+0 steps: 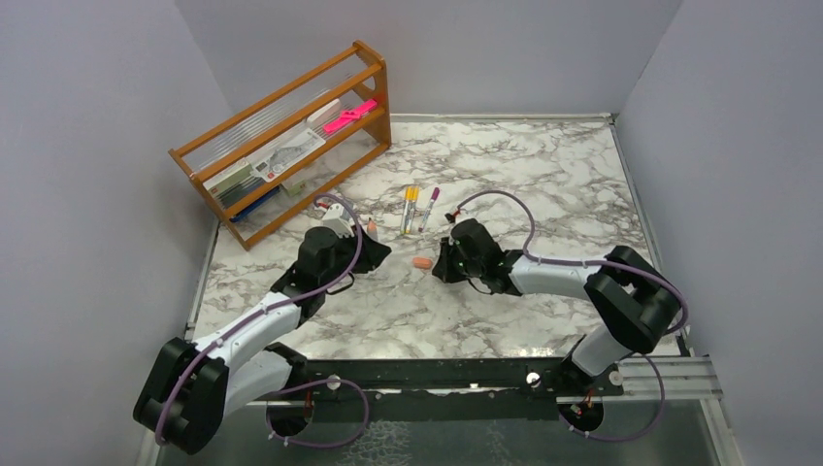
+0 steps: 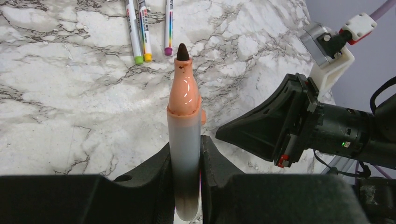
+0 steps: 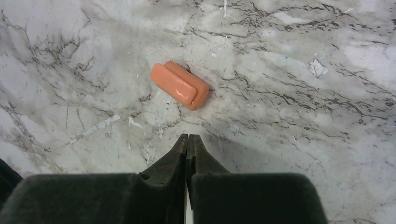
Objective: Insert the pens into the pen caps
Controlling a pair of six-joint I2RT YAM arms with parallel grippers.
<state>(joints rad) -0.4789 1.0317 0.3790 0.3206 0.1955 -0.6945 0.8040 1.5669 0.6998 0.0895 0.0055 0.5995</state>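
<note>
My left gripper (image 2: 185, 143) is shut on a pen (image 2: 184, 93) with a pale barrel, an orange-pink neck and a bare dark tip that points away from the wrist. In the top view this gripper (image 1: 374, 245) sits left of centre. An orange-pink pen cap (image 3: 180, 85) lies flat on the marble, just beyond my right gripper (image 3: 188, 137), which is shut with nothing in it. The cap (image 1: 422, 262) lies between the two grippers, close to the right gripper (image 1: 439, 264). Three more pens (image 1: 415, 208) lie side by side farther back, with green, yellow and purple ends (image 2: 147, 57).
A wooden rack (image 1: 281, 146) stands at the back left, holding flat items and a bright pink one (image 1: 349, 115). The right arm's black wrist (image 2: 289, 121) shows close on the right in the left wrist view. Walls enclose the marble table (image 1: 543, 165).
</note>
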